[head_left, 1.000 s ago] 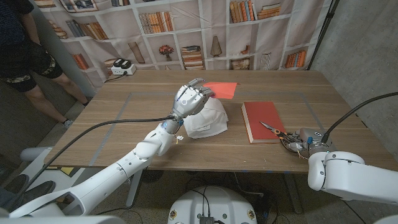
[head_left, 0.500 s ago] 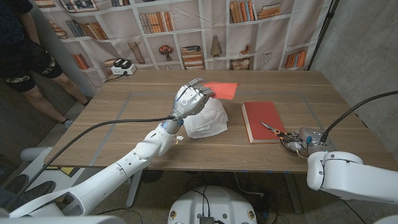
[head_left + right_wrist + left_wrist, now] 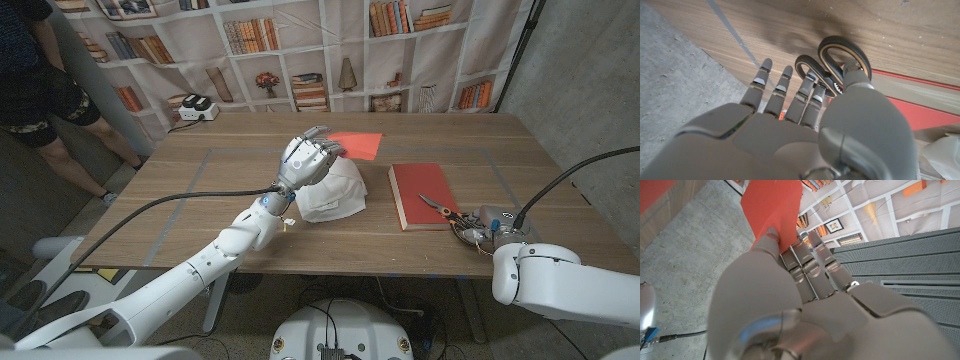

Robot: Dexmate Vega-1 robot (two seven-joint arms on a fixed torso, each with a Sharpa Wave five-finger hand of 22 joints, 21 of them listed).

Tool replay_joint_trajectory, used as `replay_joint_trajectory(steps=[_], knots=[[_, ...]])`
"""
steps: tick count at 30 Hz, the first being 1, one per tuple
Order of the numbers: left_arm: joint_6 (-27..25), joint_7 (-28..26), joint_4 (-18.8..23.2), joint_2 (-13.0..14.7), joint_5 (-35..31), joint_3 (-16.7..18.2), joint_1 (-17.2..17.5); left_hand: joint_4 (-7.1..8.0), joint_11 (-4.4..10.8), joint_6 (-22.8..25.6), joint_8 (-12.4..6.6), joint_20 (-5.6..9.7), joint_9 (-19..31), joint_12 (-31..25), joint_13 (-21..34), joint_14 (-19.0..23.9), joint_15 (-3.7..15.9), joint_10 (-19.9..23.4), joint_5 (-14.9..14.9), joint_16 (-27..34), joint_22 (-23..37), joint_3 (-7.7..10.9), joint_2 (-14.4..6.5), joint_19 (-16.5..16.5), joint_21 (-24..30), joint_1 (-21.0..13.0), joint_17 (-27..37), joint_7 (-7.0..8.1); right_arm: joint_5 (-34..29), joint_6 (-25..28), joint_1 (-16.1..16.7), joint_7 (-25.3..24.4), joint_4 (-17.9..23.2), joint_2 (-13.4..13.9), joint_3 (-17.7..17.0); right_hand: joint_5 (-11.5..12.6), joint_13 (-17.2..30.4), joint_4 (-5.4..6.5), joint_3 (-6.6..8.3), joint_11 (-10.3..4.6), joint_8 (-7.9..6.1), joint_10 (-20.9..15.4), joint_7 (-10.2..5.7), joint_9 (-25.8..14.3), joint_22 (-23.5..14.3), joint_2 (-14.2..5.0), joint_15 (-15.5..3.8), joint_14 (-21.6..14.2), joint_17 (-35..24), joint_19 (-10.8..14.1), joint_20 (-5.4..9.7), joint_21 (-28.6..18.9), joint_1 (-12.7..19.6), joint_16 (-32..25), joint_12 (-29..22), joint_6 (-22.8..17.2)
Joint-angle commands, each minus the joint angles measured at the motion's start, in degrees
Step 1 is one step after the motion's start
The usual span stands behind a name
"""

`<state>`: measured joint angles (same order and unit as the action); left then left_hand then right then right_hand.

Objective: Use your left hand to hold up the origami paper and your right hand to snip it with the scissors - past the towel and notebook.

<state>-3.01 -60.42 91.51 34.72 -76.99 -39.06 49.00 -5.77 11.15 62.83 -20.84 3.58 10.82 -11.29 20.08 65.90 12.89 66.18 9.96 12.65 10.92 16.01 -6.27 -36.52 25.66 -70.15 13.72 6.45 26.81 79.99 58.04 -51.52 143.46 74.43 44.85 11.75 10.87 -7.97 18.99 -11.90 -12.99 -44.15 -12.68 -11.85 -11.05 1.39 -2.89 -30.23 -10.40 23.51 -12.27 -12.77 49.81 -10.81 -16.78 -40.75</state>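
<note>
Scissors point(image 3: 436, 205) lie on the red notebook point(image 3: 420, 190) at the worktop's point(image 3: 230, 170) near right, handles towards the right hand point(image 3: 482, 226), whose fingers in its wrist view reach spread towards the 2 handle loops point(image 3: 840, 62) with thumb and fingertips in them; I judge that hand has the scissors by their handles. The orange origami paper point(image 3: 355, 144) is held up in the left hand, above the crumpled white towel point(image 3: 335, 192). The left hand point(image 3: 308, 158) hovers above the towel's far-left edge, fingertips at the paper's near corner; in its wrist view the fingers point(image 3: 812, 255) lie close together against the orange sheet point(image 3: 772, 205), with the thumb pinching it. The step in hand seems to be taking hold of the scissors too. To do it well, the left hand should probably keep the sheet's near edge between thumb and fingers and hold it clear of the towel, leaving a free margin towards the right side for the blades. The right hand would need thumb and fingers kept in the loops while lifting, or the scissors may slide along the notebook cover. No container is on the worktop; a power strip point(image 3: 198, 106) sits at the far left corner
</note>
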Motion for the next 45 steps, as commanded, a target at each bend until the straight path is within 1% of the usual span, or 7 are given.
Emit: replay_joint_trajectory(steps=[1, 8, 15, 23, 30, 34, 45], knots=[[0.4, 0.2, -0.4, -0.2, -0.1, -0.3, -0.5, -0.15, 0.45, -0.2, -0.23, 6.71, 0.1, -0.4, 0.2, -0.3, 0.25, 0.1, 0.3, 0.2, 0.2, 0.41, -0.2, 0.4, 0.4, -0.2, 0.1, -0.12, -1.4, 0.0, -0.7, -0.9, -1.0, -0.5, 1.7, 0.0, 0.1, 0.14, 0.27, -0.07, -0.33, -0.5, -0.07, -0.2, -0.1, -0.25, -3.58, -0.7, -0.2, 0.2, 0.1, -0.1, 0.2, -0.3, -0.2, -0.6], [0.4, 0.4, -0.5, -0.3, -0.1, -0.3, -0.6, -0.2, 0.46, -0.2, -0.27, 6.71, 0.1, -0.4, 0.2, -0.4, 0.26, 0.1, 0.3, 0.1, 0.2, 0.54, -0.1, 0.4, 0.4, -0.2, 0.1, 0.0, -3.1, 0.0, 0.8, -1.5, -1.7, -1.6, 0.7, 0.0, 0.0, 0.46, 0.23, 0.01, -0.44, -1.8, -0.09, -0.2, -0.1, -0.56, -4.3, -2.3, -0.2, 1.3, 0.59, -0.4, -0.2, -0.6, -0.4, -1.6], [0.4, 0.4, -0.8, -0.4, 0.0, -0.3, -0.8, -0.16, 0.45, -0.2, -0.28, 6.72, 0.1, -0.4, 0.2, -0.4, 0.26, 0.1, 0.3, 0.1, 0.2, 0.62, -0.1, 0.5, 0.5, -0.1, 0.1, -0.08, -8.3, -0.7, 4.0, 1.9, -2.0, -2.9, -2.1, -0.2, 0.0, 1.77, -0.57, 0.11, -0.74, -3.6, -0.05, -0.2, -0.1, -0.94, -4.67, -3.9, -0.4, 2.0, 0.73, -0.5, -2.7, -0.8, -0.5, -3.6], [0.5, 0.3, -1.2, -0.5, 0.1, -0.5, -1.1, -0.16, 0.46, -0.2, -0.31, 6.69, 0.1, -0.4, 0.2, -0.4, 0.25, 0.0, 0.3, 0.1, 0.2, 0.71, -0.1, 0.5, 0.5, -0.1, 0.1, -0.01, -13.3, -0.4, 4.9, 6.6, -2.1, -3.7, -2.8, -0.3, -0.1, 2.03, -0.85, 0.1, -0.75, -4.3, -0.08, -0.1, -0.1, -0.89, -4.75, -4.6, -0.3, 2.2, 0.81, -0.5, -3.4, -0.7, -0.6, -4.3], [0.8, 0.1, -1.7, -0.7, 0.3, -0.6, -1.5, -0.22, 0.46, -0.2, -0.31, 6.66, 0.1, -0.4, 0.3, -0.3, 0.32, 0.0, 0.3, 0.2, 0.2, 0.87, -0.1, 0.5, 0.5, -0.1, 0.1, -0.03, -16.7, 0.0, 4.6, 10.0, -2.3, -4.2, -2.1, -0.2, -0.1, 1.41, -0.64, -0.1, -0.19, -3.9, -0.07, -0.1, -0.1, -0.58, -4.51, -4.3, -0.1, 2.2, 0.74, -0.4, -2.8, -0.3, -0.2, -3.4], [1.0, 0.0, -2.1, -0.8, 0.4, -0.7, -1.8, -0.21, 0.45, -0.2, -0.32, 6.67, 0.1, -0.4, 0.3, -0.3, 0.28, 0.0, 0.3, 0.2, 0.2, 0.93, -0.1, 0.6, 0.6, -0.1, 0.1, -0.04, -18.1, 0.0, 4.1, 11.4, -2.3, -4.1, -1.4, 0.0, -0.1, 0.3, 0.1, -0.15, 0.07, -3.6, -0.11, -0.1, -0.1, -0.63, -4.54, -4.2, 0.1, 2.1, 0.75, -0.3, -1.0, 0.0, 0.1, -3.2], [1.4, -0.2, -3.1, -1.1, 0.5, -1.2, -2.7, -0.19, 0.45, -0.2, -0.37, 6.62, 0.1, -0.4, 0.2, -0.4, 0.25, 0.0, 0.3, 0.1, 0.2, 1.09, 0.0, 0.6, 0.6, 0.1, 0.1, -0.01, -18.6, 0.0, 3.6, 12.1, -2.1, -4.1, -0.8, 0.3, -0.1, -0.92, 1.38, -0.33, 0.48, -3.0, -0.13, -0.1, -0.1, -1.1, -4.58, -3.9, 0.1, 1.6, 1.0, 0.1, 1.5, 0.3, 0.7, -2.7]])
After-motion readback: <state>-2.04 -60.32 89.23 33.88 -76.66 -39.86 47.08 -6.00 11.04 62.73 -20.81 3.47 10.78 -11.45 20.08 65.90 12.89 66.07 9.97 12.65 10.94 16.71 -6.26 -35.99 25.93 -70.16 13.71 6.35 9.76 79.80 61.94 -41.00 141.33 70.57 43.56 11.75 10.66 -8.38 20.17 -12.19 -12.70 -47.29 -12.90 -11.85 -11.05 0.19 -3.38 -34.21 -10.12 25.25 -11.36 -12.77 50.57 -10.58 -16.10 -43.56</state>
